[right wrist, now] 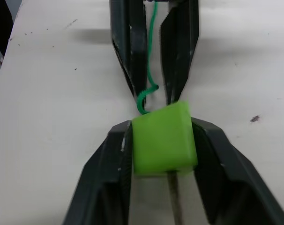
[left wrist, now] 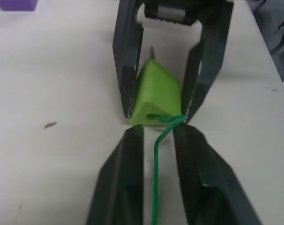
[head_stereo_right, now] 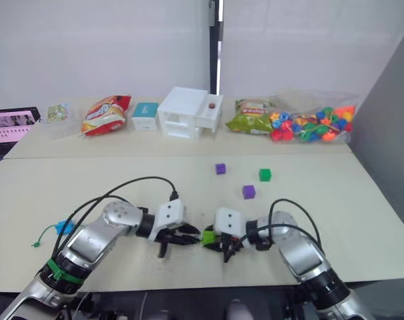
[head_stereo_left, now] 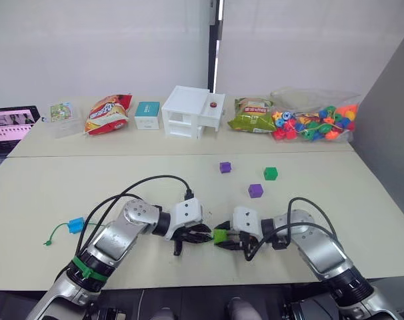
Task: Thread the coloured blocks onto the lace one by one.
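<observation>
Nearest, at the front of the counter (head_stereo_left: 362, 200), the two grippers meet tip to tip. The right gripper (right wrist: 163, 140) has its fingers clamped on the light green block (right wrist: 164, 139). The left gripper (left wrist: 158, 133) has its fingers closed narrowly on the green lace (left wrist: 157, 164), whose end enters the block's hole.

To do this step well, I judge the left gripper should keep the lace in line with the hole and feed it in short pushes, while the right holds the block square and steady, so the cord does not buckle as its curl at the hole suggests.

The right wrist view shows a thin pale tip below the block's far face, hidden from the head views. Those views instead show the blue block (head_stereo_left: 75, 225) already on the lace at the left, and farther off two purple blocks (head_stereo_left: 255, 191) (head_stereo_left: 225, 167) and the dark green block (head_stereo_left: 271, 173) lying loose.
</observation>
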Controlling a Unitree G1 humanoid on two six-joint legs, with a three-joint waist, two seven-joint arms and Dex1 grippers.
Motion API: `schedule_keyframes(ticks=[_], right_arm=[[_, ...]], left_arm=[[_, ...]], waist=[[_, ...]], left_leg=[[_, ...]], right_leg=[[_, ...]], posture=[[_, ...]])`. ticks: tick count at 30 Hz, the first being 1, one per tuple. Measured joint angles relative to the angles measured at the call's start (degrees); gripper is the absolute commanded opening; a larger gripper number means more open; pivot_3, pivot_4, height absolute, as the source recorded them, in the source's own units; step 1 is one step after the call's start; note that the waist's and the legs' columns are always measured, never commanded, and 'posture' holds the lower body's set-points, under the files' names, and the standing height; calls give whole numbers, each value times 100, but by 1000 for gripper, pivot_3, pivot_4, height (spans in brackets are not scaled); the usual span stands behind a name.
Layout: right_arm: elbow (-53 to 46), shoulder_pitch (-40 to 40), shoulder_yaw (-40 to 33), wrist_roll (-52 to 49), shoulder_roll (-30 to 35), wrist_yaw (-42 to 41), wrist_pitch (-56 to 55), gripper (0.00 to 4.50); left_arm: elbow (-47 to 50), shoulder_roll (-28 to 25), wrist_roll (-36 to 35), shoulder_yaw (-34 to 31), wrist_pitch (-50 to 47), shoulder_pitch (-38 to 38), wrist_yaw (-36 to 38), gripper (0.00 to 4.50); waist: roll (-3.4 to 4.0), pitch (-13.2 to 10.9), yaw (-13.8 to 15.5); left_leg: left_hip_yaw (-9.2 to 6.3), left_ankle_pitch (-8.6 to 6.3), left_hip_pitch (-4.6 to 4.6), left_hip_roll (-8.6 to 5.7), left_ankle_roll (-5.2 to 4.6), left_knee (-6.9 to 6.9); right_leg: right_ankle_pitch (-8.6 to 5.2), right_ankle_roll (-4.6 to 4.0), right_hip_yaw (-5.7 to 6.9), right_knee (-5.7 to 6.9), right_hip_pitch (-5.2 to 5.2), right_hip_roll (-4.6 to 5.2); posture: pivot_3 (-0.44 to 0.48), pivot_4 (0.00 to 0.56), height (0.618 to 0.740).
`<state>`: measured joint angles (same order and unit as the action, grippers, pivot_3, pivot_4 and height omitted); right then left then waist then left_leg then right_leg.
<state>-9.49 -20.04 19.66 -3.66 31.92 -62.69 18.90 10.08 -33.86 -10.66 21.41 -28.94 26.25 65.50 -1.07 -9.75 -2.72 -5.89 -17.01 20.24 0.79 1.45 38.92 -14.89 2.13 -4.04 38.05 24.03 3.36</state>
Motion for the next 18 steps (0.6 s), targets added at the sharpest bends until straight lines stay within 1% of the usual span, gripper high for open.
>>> schedule_keyframes(ticks=[3, 4, 5, 8, 11, 15, 18], right_arm=[[-77, -16, -52, -23, 61, 27, 151, 4261], [-105, -16, -58, -55, 86, 26, 184, 4500], [-140, -15, -63, -90, 131, 23, 234, 4500], [-379, 67, -97, -197, 435, -68, 364, 4500], [-638, 135, -241, -300, 746, -159, 539, 4500], [-804, 240, -436, -444, 1190, -314, 678, 4500], [-804, 244, -490, -445, 1335, -330, 728, 4500]], left_arm=[[133, -186, -32, -22, 8, 64, 99, 3224], [154, -226, -28, -21, 9, 82, 108, 3508], [177, -260, -21, -20, 9, 104, 125, 3835], [245, -265, -23, -9, -23, 258, 149, 3835], [256, -146, -1, 42, -33, 455, 123, 3835], [92, 157, 275, 444, 84, 532, 26, 3835], [-67, 344, 407, 707, 134, 535, 13, 3835]], waist=[[0, 0, 22], [0, 0, 23], [0, 0, 24], [-1, -2, 69], [-2, -2, 77], [-3, -2, 70], [-4, -3, 35]], left_leg=[[0, 0, 2, -1, 0, -1], [0, 0, 2, -1, 0, -1], [0, 0, 4, -2, 0, -2], [-1, 0, 13, -5, 0, 1], [0, 0, 13, -6, 0, 2], [-1, 0, 12, -6, -1, 2], [0, 0, 10, -4, -1, 1]], right_leg=[[0, 0, 1, -3, 0, 2], [0, 0, 1, -4, -1, 2], [0, 0, 1, -6, 0, 3], [0, 0, 3, -9, 1, 7], [0, 1, 3, -11, 0, 7], [0, 1, 3, -11, -1, 6], [0, 1, 2, -8, 1, 3]], posture=[[0, 150, 740], [0, 150, 740], [0, 150, 740], [0, 150, 740], [0, 150, 740], [0, 150, 740], [0, 150, 740]])
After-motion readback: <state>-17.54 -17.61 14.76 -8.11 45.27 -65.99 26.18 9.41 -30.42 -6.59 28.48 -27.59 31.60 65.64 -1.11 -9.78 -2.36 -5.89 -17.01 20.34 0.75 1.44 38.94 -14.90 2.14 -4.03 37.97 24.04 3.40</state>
